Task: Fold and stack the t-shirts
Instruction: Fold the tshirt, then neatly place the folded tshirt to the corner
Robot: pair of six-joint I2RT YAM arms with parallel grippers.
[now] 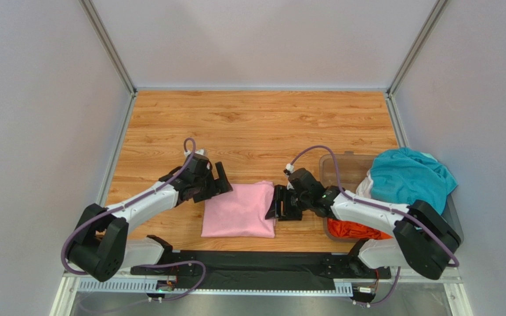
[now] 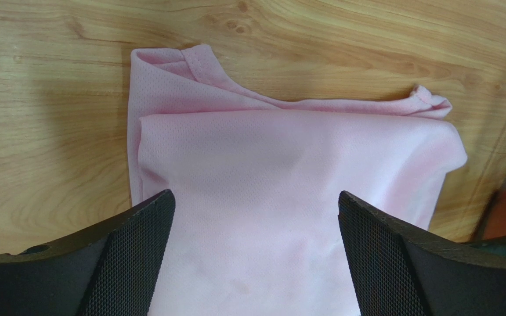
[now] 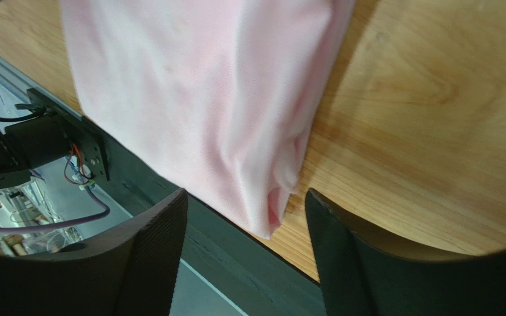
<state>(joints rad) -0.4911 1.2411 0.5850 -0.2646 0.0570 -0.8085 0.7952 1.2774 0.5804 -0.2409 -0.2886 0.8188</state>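
Note:
A light pink t-shirt (image 1: 241, 209) lies folded on the wooden table near the front edge. It fills the left wrist view (image 2: 288, 197) and shows in the right wrist view (image 3: 203, 99). My left gripper (image 1: 222, 179) is open and empty at the shirt's far left corner. My right gripper (image 1: 279, 204) is open and empty at the shirt's right edge, near its front corner. A teal t-shirt (image 1: 411, 178), a bit of white cloth (image 1: 366, 185) and an orange t-shirt (image 1: 358, 230) lie in the bin at the right.
A clear plastic bin (image 1: 341, 168) stands at the right side of the table. A black strip (image 1: 255, 263) runs along the front edge below the pink shirt. Grey walls close in the table on three sides.

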